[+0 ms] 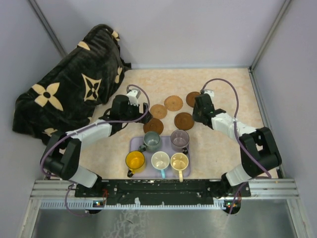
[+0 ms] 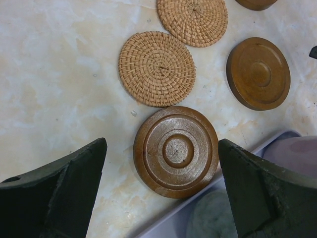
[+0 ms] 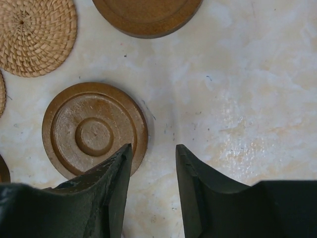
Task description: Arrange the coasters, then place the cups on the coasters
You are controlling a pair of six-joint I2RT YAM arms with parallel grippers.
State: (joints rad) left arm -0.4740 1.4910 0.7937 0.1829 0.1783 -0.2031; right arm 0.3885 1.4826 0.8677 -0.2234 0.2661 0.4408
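Brown ringed wooden coaster (image 2: 176, 152) lies flat; left tool (image 2: 162, 144) spread wide, right tool (image 3: 154, 147) narrowly parted, empty.

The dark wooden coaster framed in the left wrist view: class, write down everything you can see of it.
The dark wooden coaster is a round, flat disc of brown wood, turned with concentric rings around a centre button, its finish worn and slightly glossy. It lies flat on the pale table with nothing on top. A woven coaster sits just beyond it, and the lavender tray rim runs along its near edge; contact cannot be judged. The open left end effector straddles it without gripping.
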